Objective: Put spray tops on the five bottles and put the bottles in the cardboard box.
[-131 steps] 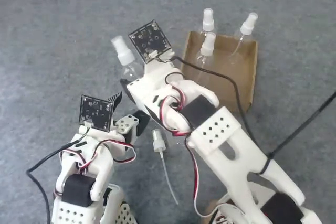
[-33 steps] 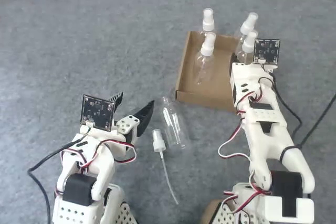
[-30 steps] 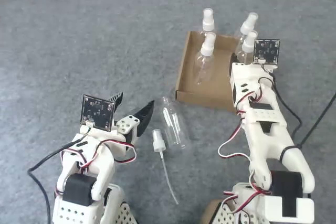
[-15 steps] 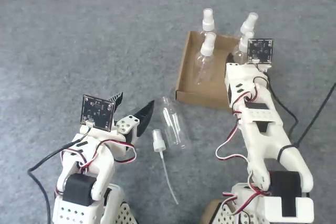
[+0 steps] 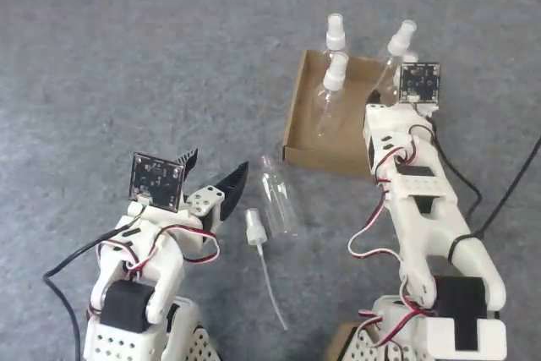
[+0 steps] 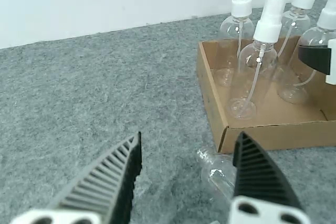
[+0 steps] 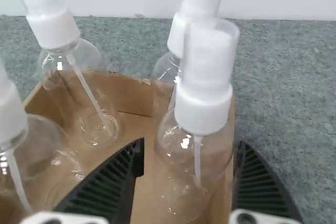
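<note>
Closest to me, the left gripper [image 6: 189, 145] hangs low over the grey mat [image 5: 127, 82] with its jaws spread wide and nothing in them. Just past it lies the loose spray top [image 5: 254, 227], its long thin tube trailing back toward me. Right beside that is the bare bottle [image 5: 279, 200], on its side with the neck toward the box [image 5: 325, 161].

That pair is my worry. The bottle is round and light, so I reckon one finger touching it off-centre sends it rolling along the mat. The tube looks flimsy. If I pinch the top crooked, the tube can bend or miss the neck altogether.

Further out, the right gripper [image 7: 189, 150] sits at the box's far right corner. Its jaws are spread on either side of a capped bottle [image 7: 203, 87], not pressing it as far as I can see. That bottle looks to be standing inside the box, tight against the wall. If I back out at an angle, a finger could catch the bottle and knock it over.

It has close neighbours too: a middle bottle [image 5: 330, 95] and two far bottles [image 5: 336, 31] by the back rim. One tipping could take the others down. The box itself looks light, so a nudge from the arm might slide it.
</note>
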`<move>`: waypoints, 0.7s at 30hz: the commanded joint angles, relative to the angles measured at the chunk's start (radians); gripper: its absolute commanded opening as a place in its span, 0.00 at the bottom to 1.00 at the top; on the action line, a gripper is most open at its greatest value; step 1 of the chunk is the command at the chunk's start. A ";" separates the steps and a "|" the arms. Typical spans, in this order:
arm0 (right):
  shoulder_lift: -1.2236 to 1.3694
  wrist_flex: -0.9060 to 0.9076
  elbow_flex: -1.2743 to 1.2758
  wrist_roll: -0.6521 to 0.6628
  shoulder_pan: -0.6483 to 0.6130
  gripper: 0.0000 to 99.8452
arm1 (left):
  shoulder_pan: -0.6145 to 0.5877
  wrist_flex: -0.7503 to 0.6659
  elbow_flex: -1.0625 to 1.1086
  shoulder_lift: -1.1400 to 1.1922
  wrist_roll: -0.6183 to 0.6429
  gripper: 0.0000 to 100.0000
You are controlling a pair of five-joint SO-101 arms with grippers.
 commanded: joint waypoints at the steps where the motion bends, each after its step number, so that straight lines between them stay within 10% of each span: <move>1: -0.016 0.008 -0.041 0.014 -0.005 0.22 | 0.002 -0.018 -0.004 -0.017 -0.006 0.26; 21: -0.018 0.013 -0.086 0.014 -0.005 0.22 | 0.002 -0.018 -0.004 -0.017 -0.006 0.26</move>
